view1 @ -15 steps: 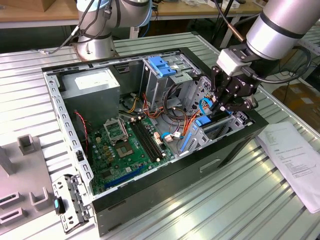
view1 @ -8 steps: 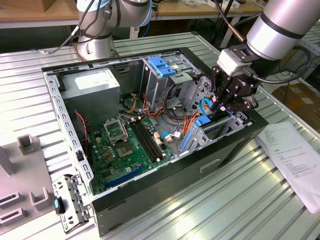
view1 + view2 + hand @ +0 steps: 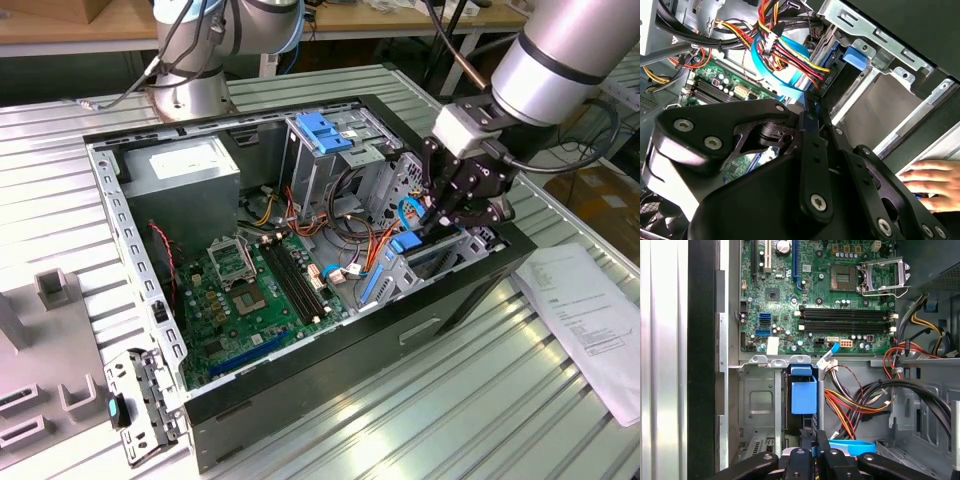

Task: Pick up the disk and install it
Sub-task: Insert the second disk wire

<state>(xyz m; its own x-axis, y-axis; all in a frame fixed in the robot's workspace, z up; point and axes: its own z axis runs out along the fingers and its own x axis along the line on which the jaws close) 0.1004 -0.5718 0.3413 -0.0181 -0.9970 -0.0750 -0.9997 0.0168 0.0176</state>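
An open computer case (image 3: 300, 385) lies on its side on a ribbed metal tabletop (image 3: 450, 420). In the exterior view the robot's black hand (image 3: 432, 232) reaches down into the case at about 3 o'clock, over a metal drive bay at the case's front edge.

The disk (image 3: 405, 245) stands on edge inside that bay, its blue plastic showing between the bay's metal walls. In the first wrist view the disk (image 3: 803, 400) sits in the slot directly ahead of the hand (image 3: 812, 450). The two fingers are drawn close together and seem clamped on the disk's near edge, though the contact itself is partly hidden.

The work looks to be at the install step, with the disk already lifted and entered in its bay. Seating it fully would call for a straight push along the slot with no tilt.

Room is tight. The bay walls flank the disk closely. A bundle of red, yellow and black cables (image 3: 350, 215) hangs just beside the bay at 9 o'clock from the hand, with the green motherboard (image 3: 250, 300) beyond them. In the second wrist view a person's fingers (image 3: 925, 175) rest outside the case wall, near the hand (image 3: 812, 107).
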